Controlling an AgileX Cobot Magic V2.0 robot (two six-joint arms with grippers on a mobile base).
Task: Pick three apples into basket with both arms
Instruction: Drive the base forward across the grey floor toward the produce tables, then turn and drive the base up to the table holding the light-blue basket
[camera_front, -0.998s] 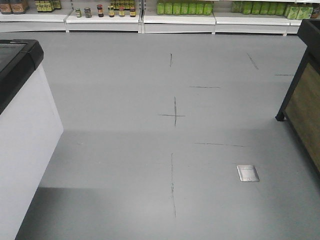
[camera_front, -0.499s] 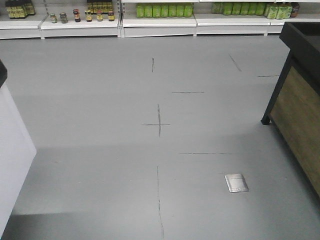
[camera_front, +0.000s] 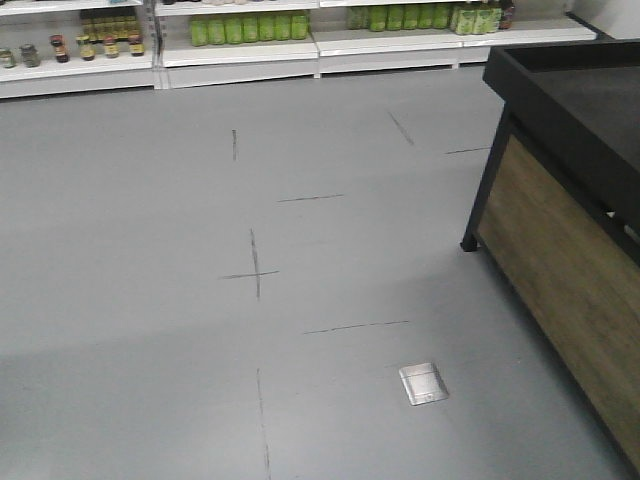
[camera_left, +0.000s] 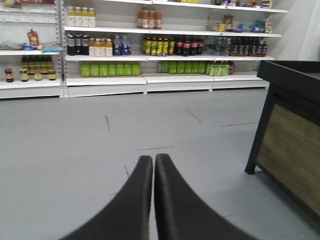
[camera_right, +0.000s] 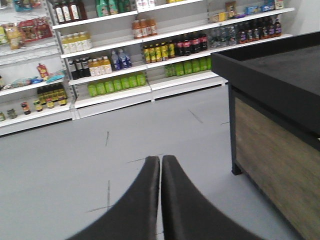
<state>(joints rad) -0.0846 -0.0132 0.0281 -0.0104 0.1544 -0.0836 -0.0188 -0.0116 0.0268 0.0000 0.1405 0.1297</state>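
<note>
Left gripper (camera_left: 153, 159) and right gripper (camera_right: 160, 160): jaws closed, tips together, nothing held. Wood-sided black stand (camera_right: 270, 130) lies ahead and right of both; stocked shelves (camera_left: 150, 77) are well ahead across grey floor (camera_front: 150, 350). No view shows apples or basket.

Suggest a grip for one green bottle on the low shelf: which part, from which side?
Probably the neck, from the open front. The green bottles stand upright, packed side by side, so their bodies are flanked, and the shelf board above sits close overhead. Finer detail is too small to tell.
</note>
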